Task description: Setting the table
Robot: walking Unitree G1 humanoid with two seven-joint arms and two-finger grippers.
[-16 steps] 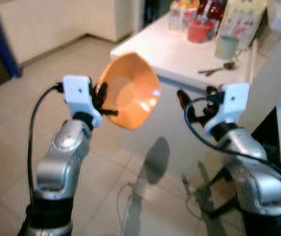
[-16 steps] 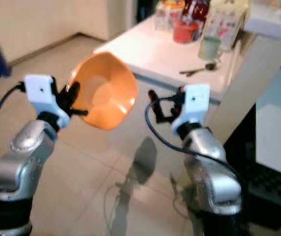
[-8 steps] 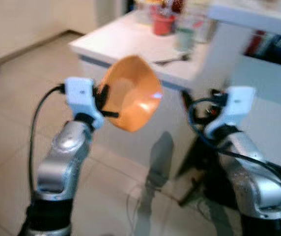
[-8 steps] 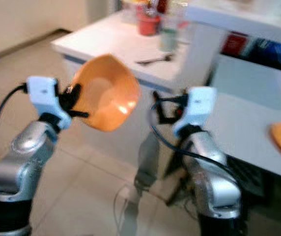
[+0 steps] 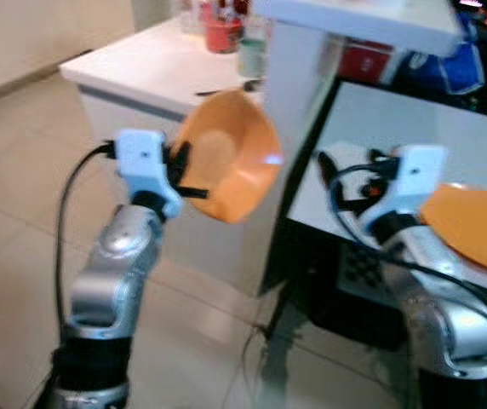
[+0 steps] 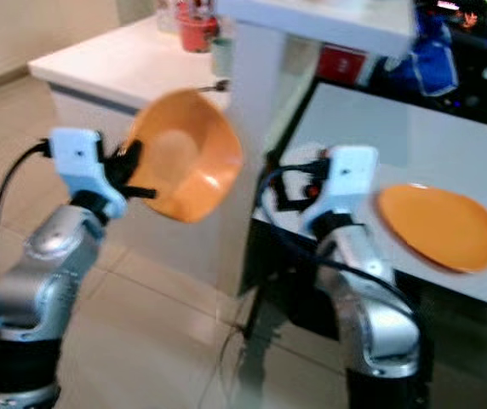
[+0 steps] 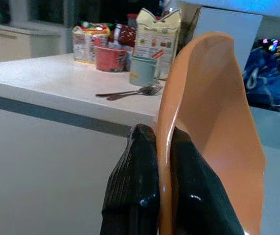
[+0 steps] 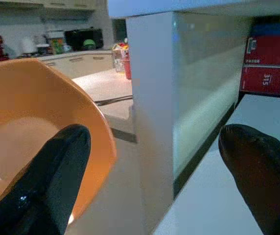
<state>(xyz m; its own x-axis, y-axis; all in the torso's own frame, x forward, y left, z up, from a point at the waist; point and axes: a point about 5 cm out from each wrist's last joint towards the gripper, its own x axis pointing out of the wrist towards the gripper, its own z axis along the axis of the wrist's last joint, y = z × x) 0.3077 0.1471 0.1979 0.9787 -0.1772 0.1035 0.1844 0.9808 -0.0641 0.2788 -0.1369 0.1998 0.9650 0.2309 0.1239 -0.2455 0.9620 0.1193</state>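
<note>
Left wrist view: left hand (image 7: 157,186) pinches a glossy orange bowl's (image 7: 213,127) rim.

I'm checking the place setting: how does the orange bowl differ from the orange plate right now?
The orange bowl is deep and curved; the orange plate is flat and shallow. The bowl is held in the air, tipped on its side, its rim pinched by the left gripper; the plate lies flat on the grey table, untouched. The right gripper, fingers apart, holds nothing. Both dishes are plain orange.
</note>
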